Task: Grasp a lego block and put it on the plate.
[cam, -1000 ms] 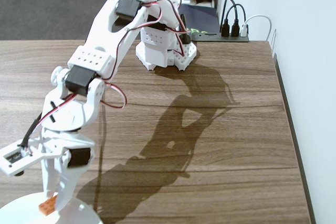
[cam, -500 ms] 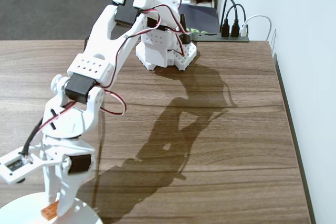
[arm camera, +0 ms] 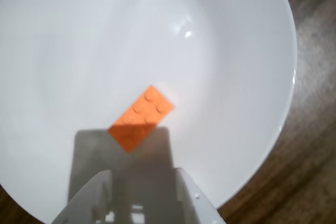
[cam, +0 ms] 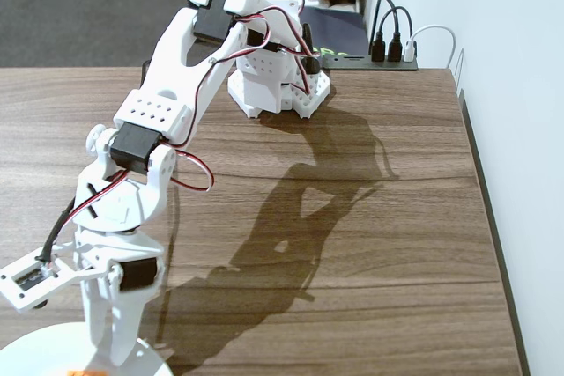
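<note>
The orange lego block (arm camera: 143, 117) lies flat, studs up, on the white plate (arm camera: 226, 35), a little below the plate's middle in the wrist view. Its near end is in the gripper's shadow. My gripper (arm camera: 143, 174) hangs just above the plate, open and empty. Its two white fingers (arm camera: 92, 192) stand apart at the bottom edge, short of the block and not touching it. In the fixed view the gripper (cam: 113, 354) points down over the plate (cam: 40, 348) at the bottom left. Only a sliver of the block (cam: 77, 372) shows there.
The arm's base (cam: 275, 85) stands at the back of the wooden table (cam: 370, 244). A black power strip with plugged cables (cam: 388, 55) sits at the back right, by the white wall. The table's right edge runs along the wall.
</note>
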